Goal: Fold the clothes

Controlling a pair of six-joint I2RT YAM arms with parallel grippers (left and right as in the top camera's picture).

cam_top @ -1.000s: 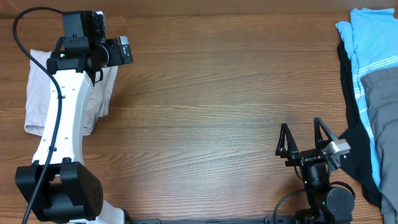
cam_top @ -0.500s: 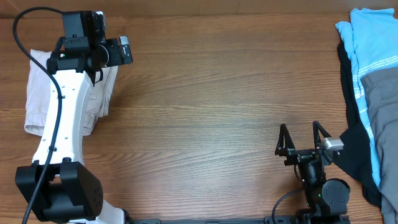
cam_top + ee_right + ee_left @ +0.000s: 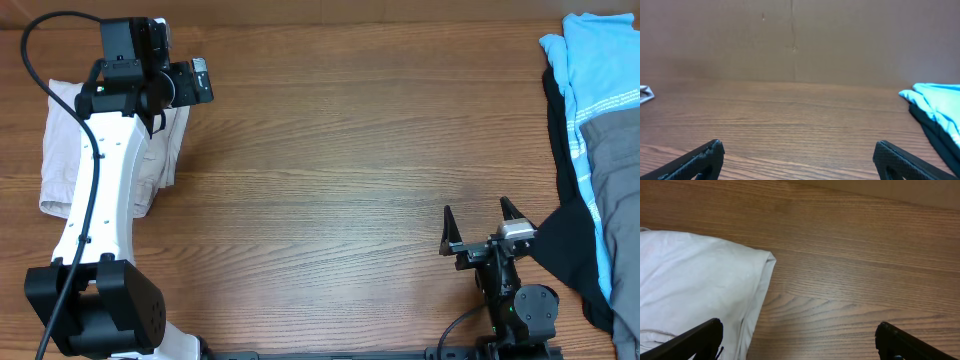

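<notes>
Right hand (image 3: 477,212): shifted slightly toward the front edge of the bench (image 3: 340,150) since a second ago; it sits near the front-right corner, jaws wide apart, holding nothing.
Left hand (image 3: 799,342): position unchanged, near the far-left corner; jaws spread wide, empty, poised above the bench just beside the shorts' edge.
Beige shorts (image 3: 60,140): folded into a compact bundle along the left edge, partly covered by the left arm in the overhead view.
Right edge: pile of a light blue striped garment (image 3: 590,60), a grey garment (image 3: 615,150) and a dark navy garment (image 3: 570,240).
</notes>
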